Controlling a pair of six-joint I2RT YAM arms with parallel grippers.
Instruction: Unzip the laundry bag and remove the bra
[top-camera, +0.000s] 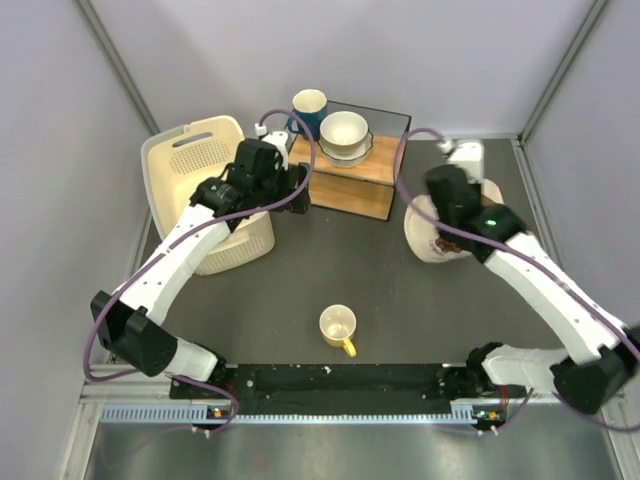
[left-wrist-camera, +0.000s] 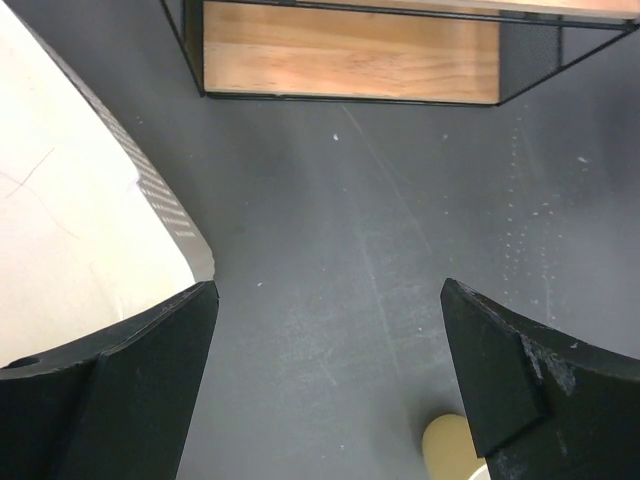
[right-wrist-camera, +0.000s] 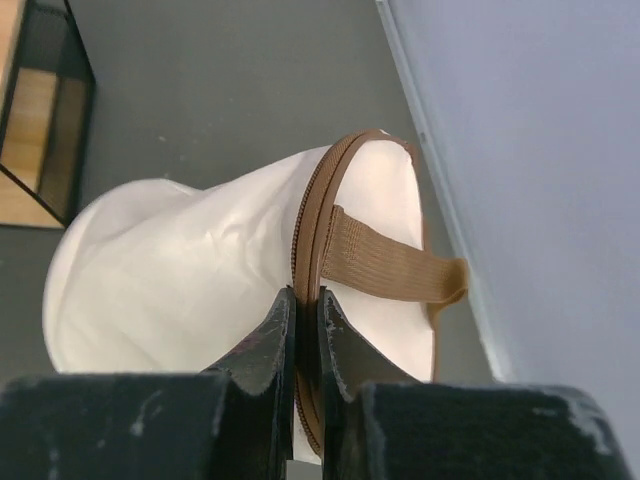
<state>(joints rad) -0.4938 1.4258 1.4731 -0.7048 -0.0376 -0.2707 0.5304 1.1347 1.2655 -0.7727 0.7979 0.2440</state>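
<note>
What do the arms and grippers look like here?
The left arm and right arm have white shells, black joints and looping purple cables. The right one shows a green light. The left gripper and right gripper have black, scuffed fingers.

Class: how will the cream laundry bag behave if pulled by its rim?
Probably floppy: the bag shows soft creases. Lying on its side, round, it may roll or slide. With the right gripper shut on its brown trim, a tug likely drags the whole bag.

laundry bag (right-wrist-camera: 190, 270): matt cloth | strap (right-wrist-camera: 390, 265): ribbed webbing | table (left-wrist-camera: 400, 200): matt, scuffed | shelf (left-wrist-camera: 350, 50): wood
</note>
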